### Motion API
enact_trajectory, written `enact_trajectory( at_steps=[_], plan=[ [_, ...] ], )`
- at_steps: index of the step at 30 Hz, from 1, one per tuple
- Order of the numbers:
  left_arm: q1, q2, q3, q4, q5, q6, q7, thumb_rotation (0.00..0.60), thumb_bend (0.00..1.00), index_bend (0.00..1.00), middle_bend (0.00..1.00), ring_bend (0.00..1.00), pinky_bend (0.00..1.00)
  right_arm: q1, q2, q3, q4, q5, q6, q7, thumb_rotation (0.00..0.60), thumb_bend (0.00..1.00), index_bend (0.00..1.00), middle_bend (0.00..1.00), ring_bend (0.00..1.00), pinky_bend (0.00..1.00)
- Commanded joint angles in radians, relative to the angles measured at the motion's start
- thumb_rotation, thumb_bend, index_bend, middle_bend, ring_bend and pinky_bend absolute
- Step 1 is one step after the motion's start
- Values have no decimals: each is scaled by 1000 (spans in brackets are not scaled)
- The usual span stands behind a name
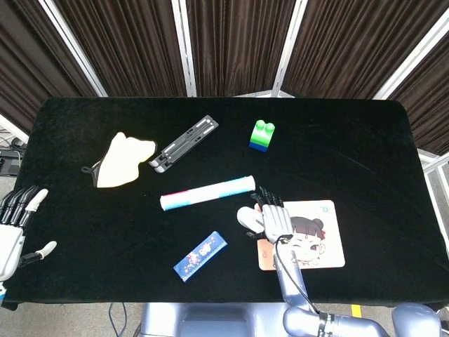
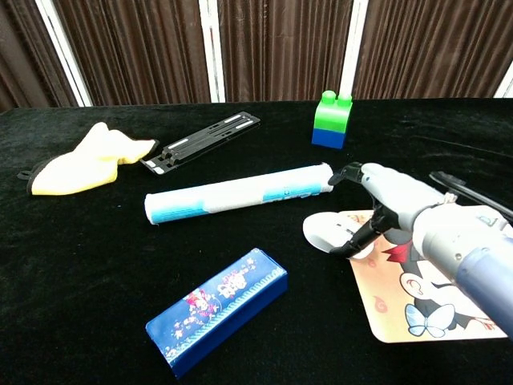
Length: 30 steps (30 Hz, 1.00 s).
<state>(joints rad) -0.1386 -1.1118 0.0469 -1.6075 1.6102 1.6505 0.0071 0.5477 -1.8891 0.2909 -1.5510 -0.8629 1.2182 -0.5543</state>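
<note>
Right hand [image 2: 377, 210] spread over white mouse [image 2: 330, 233], fingertips touching, nothing gripped. Mouse pad [image 2: 433, 297] at 4 o'clock. Left hand [image 1: 14, 228] open, holding nothing.

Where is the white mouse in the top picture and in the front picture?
Head view: the white mouse lies right of the table's middle, at the left edge of the cartoon mouse pad, with the right hand over it.
Chest view: the mouse lies right of centre, at the pad's left corner, under the right hand.
Shared landmark: the white rolled tube lies just up and left of the mouse in both.
</note>
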Motion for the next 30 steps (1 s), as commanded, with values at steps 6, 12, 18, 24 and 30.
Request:
enact_trajectory(
  at_steps=[6,12,18,24,30],
  plan=[
    [6,-1,-9,0,7,-13,-1,600,128,0,0,0,0,5,-30,-1,43,-1,5,27,600,89,153,0,0,0],
    [9,2,-13,0,13,-18,-9,600,129,0,0,0,0,12,-42,10,74,3,-2,43,600,92,152,0,0,0],
    [12,6,-19,-2,14,-29,-24,600,128,0,0,0,0,17,-56,16,130,22,-20,55,600,113,202,0,0,0],
    [14,10,-18,-8,33,-37,-16,600,128,0,0,0,0,12,-75,8,174,-4,-23,99,600,138,341,1,0,0],
    [18,13,-23,-8,33,-39,-30,600,130,0,0,0,0,10,-83,2,192,-7,-25,100,600,145,377,24,0,0]
  ],
)
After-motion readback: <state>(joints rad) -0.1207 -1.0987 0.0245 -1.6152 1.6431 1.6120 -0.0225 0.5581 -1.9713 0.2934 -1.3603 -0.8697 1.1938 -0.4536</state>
